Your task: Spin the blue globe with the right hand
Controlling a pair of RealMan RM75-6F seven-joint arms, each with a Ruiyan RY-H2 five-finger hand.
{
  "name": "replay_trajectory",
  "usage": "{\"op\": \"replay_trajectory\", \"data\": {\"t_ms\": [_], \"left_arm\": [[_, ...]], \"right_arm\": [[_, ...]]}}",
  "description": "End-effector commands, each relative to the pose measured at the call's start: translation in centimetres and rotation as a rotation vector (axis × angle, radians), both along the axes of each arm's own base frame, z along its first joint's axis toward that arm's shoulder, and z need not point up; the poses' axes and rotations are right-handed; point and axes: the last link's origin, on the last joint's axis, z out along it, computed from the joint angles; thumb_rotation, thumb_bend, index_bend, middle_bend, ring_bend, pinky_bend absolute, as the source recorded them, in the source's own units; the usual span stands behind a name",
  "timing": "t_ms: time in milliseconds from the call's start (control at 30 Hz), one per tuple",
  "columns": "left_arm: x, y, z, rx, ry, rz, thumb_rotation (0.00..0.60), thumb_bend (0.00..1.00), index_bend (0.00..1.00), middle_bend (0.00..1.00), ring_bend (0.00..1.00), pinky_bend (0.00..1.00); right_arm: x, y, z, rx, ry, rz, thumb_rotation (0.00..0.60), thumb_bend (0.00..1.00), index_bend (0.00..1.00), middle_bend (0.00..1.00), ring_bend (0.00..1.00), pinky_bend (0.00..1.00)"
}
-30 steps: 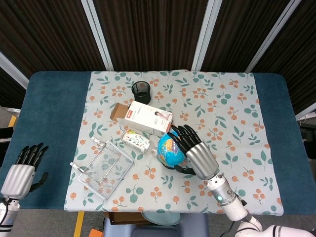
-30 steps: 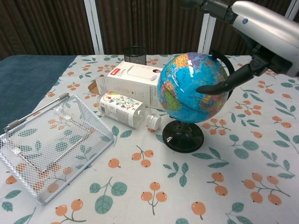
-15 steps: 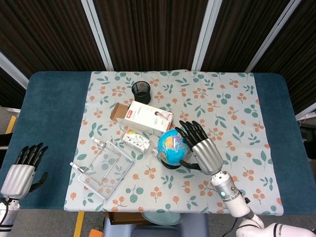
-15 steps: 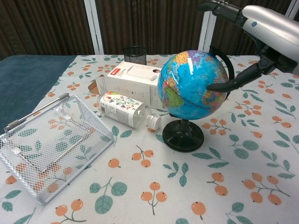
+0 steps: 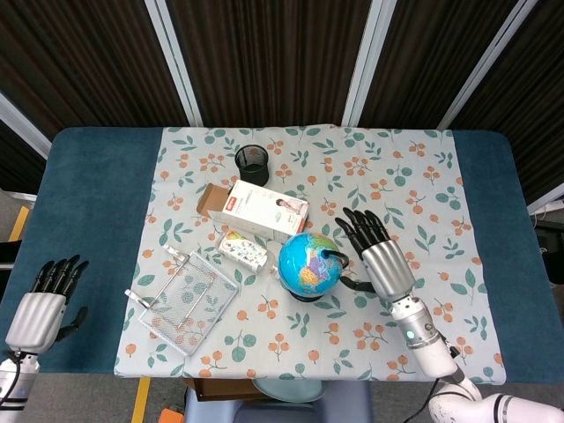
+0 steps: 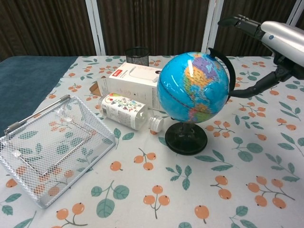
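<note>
The blue globe (image 5: 309, 263) is standing on its black foot near the middle of the flowery cloth (image 5: 414, 176) that is covering the bench (image 5: 97, 194). A black arc is curving around its right side.

The right hand (image 5: 381, 256) is hanging just to the right of the globe with its fingers spread apart, and it is holding nothing. In the chest view the thumb is reaching toward the globe's arc, but I cannot tell if it is touching. The hand is sitting higher than the ball there.

The left hand (image 5: 44, 304) is waiting far off at the left edge of the bench. Its fingers are straight and apart, and it is holding nothing too.

Just left of the globe, a small bottle (image 6: 127, 113) with bright pictures on it is lying on its side, with its white cap pointing at the globe's foot. Behind the bottle, a white box (image 6: 135, 83) is lying flat. A black mesh cup (image 6: 137, 55) is standing behind the box. A wire basket (image 6: 50, 147) is sitting tilted at the front left.
</note>
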Motion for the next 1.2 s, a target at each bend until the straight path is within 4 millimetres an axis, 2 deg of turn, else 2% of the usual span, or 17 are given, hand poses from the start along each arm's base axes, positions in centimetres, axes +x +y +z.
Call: {"op": "replay_trajectory", "data": {"t_ms": [33,333,433,533,633,733,967,1200], "left_arm": [[0.0,0.1,0.0,0.001,0.002,0.002,0.600,0.43,0.00,0.00,0.00,0.04],[-0.2,0.2,0.1,0.010,0.002,0.009,0.600,0.43,0.00,0.00,0.00,0.04],[-0.2,0.2,0.2,0.017,0.000,0.011,0.600,0.42,0.00,0.00,0.00,0.04],[-0.1,0.1,0.1,0.013,0.001,0.009,0.600,0.42,0.00,0.00,0.00,0.04],[0.1,0.1,0.0,0.007,0.000,0.001,0.600,0.42,0.00,0.00,0.00,0.04],[0.1,0.0,0.0,0.006,-0.002,-0.003,0.600,0.42,0.00,0.00,0.00,0.04],[0.1,0.0,0.2,0.008,-0.009,-0.006,0.600,0.42,0.00,0.00,0.00,0.04],[0.0,0.0,0.7,0.022,-0.015,-0.006,0.600,0.42,0.00,0.00,0.00,0.04]], "right_arm": [[-0.4,-0.3,-0.1,0.000,0.007,-0.012,0.600,0.16,0.00,0.00,0.00,0.00],[-1.4,-0.4,0.1,-0.009,0.029,-0.026,0.600,0.16,0.00,0.00,0.00,0.00],[-2.7,2.2,1.4,-0.020,0.027,0.004,0.600,0.16,0.00,0.00,0.00,0.00],[-2.5,3.8,2.1,-0.005,0.008,0.046,0.600,0.16,0.00,0.00,0.00,0.00],[-1.6,4.9,2.6,0.017,-0.026,0.091,0.600,0.16,0.00,0.00,0.00,0.00],[-0.3,5.2,2.7,0.027,-0.060,0.119,0.600,0.16,0.00,0.00,0.00,0.00],[3.4,3.4,1.2,0.064,-0.095,0.129,0.600,0.16,0.00,0.00,0.00,0.00],[5.7,2.6,-0.5,0.117,-0.110,0.123,0.600,0.16,0.00,0.00,0.00,0.00]]}}
